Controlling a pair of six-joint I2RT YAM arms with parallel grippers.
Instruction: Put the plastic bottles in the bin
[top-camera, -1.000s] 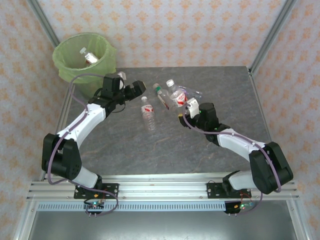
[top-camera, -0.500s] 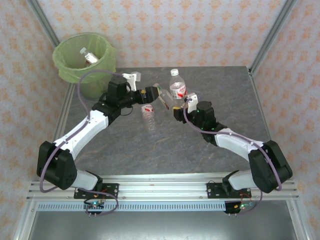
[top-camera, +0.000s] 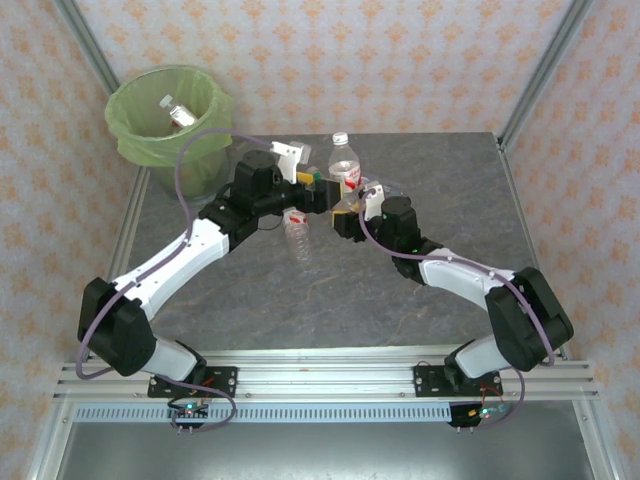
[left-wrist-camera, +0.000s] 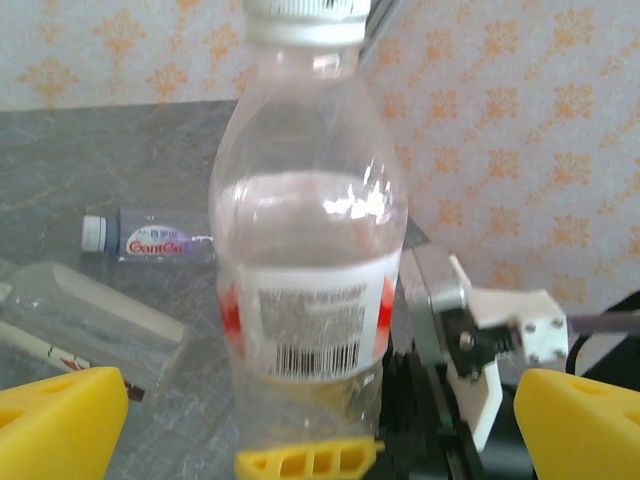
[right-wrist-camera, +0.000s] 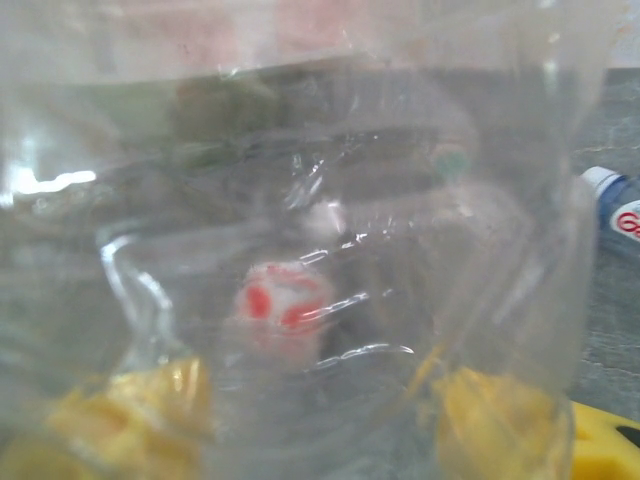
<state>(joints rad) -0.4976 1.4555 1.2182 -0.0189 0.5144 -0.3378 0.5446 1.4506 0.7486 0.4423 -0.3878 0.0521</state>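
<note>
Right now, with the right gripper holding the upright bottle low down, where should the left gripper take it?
Probably the labelled middle of the upright bottle, above the right gripper, coming in level from the left gripper's side: it stands upright, its base is taken, and its round body faces the open left fingers.

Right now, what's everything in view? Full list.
bin: one, green-lined, off the table's far left corner
binned bottle: one, clear, white cap, inside bin
upright bottle: one, clear, red-white label, white cap, mid-table
lying bottles: three, clear; one just nearer than the left gripper, one on either side of the upright bottle
table: one, grey
left gripper: open, yellow fingers just short of upright bottle
right gripper: holding upright bottle's base
</note>
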